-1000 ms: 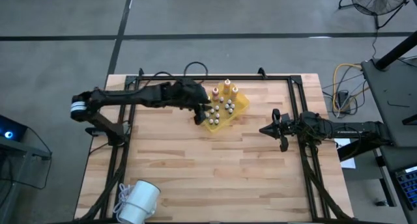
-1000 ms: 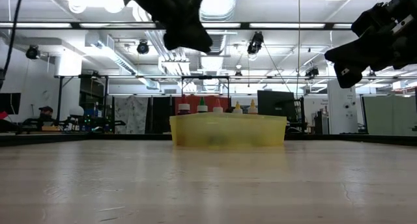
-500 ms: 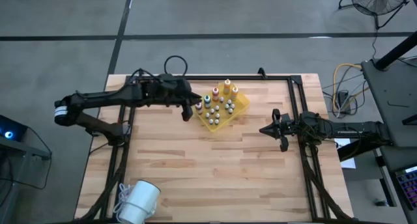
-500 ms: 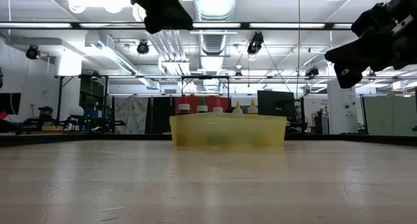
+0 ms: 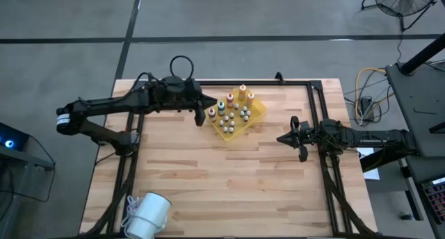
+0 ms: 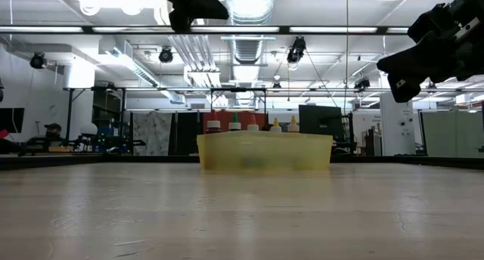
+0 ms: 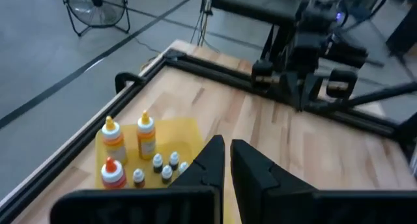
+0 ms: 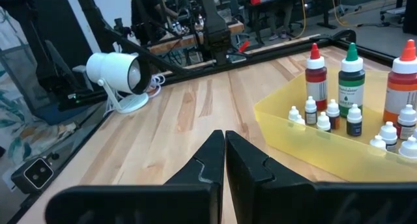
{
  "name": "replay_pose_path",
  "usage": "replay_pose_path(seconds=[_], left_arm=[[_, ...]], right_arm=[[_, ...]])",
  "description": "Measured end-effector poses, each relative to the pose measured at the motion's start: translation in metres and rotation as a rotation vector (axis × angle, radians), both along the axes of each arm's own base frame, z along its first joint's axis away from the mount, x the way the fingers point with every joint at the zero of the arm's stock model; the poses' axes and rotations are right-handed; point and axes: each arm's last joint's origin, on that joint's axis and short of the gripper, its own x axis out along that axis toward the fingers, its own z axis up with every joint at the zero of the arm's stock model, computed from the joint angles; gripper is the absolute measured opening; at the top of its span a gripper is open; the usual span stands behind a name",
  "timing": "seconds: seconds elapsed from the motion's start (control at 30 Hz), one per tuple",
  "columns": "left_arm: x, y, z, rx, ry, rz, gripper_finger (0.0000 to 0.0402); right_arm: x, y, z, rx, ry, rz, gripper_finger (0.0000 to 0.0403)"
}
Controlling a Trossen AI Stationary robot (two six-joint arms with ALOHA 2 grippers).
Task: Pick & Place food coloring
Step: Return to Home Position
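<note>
The food coloring bottles stand upright in a yellow tray (image 5: 256, 112) at the table's far middle. Their caps are red (image 5: 212, 112), green (image 5: 221, 105), orange (image 5: 229, 99) and yellow (image 5: 242, 92). In the right wrist view the red (image 8: 315, 71) and green (image 8: 351, 74) bottles stand behind small white-capped vials (image 8: 324, 118). My left gripper (image 5: 203, 105) hangs shut and empty above the table, just left of the tray, and shows at the top of the low view (image 6: 195, 4). My right gripper (image 5: 281, 138) waits shut to the tray's right.
A white lamp (image 5: 147, 215) lies at the table's near left corner. Black frame rails (image 5: 316, 114) run along the table's left, far and right sides. Bare wood (image 5: 222, 176) lies in front of the tray.
My left gripper has risen and drawn back from over the tray's left end toward the table's left and far edges, tipping closer to level. The red and green bottles it covered a second ago now show standing in the tray.
</note>
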Motion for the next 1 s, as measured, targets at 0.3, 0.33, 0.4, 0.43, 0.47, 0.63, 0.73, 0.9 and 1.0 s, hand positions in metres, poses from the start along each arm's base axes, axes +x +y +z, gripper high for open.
replay_pose_path(seconds=[0.3, 0.33, 0.4, 0.43, 0.47, 0.63, 0.73, 0.9, 1.0], left_arm=[[0.0001, -0.0001, 0.002, -0.049, -0.031, 0.016, 0.0], [0.0003, -0.0001, 0.0017, -0.05, -0.03, 0.016, 0.0], [0.0006, 0.0, 0.0014, -0.05, -0.028, 0.016, 0.0], [0.0006, 0.0, 0.0014, -0.05, -0.028, 0.016, 0.0], [0.0006, 0.0, 0.0014, -0.05, -0.029, 0.016, 0.0], [0.0007, -0.0001, 0.0014, -0.05, -0.029, 0.015, 0.0], [0.0007, -0.0002, 0.0014, -0.063, -0.032, 0.018, 0.0], [0.0008, -0.0006, 0.0018, -0.124, -0.051, 0.036, 0.0], [-0.0036, -0.0039, 0.005, -0.115, -0.057, 0.024, 0.0]], right_arm=[[0.0, 0.0, 0.0001, 0.0, 0.0, 0.0, 0.0009], [0.0, 0.0, 0.0, 0.0, 0.0, 0.0, 0.0009], [0.0, 0.0, 0.0, 0.0, 0.0, 0.0, 0.0009], [0.0, 0.0, 0.0, 0.0, 0.0, 0.0, 0.0009], [0.0, 0.0, 0.0, 0.0, 0.0, 0.0, 0.0009], [0.0, 0.0, 0.0001, 0.0, 0.0, -0.001, 0.0009], [0.0, 0.0, 0.0001, 0.0, 0.0, 0.0, 0.0009], [0.0, 0.0, 0.0001, 0.0, 0.0, 0.0, 0.0009], [0.0, 0.0, 0.0, 0.0, 0.0, -0.001, 0.0009]])
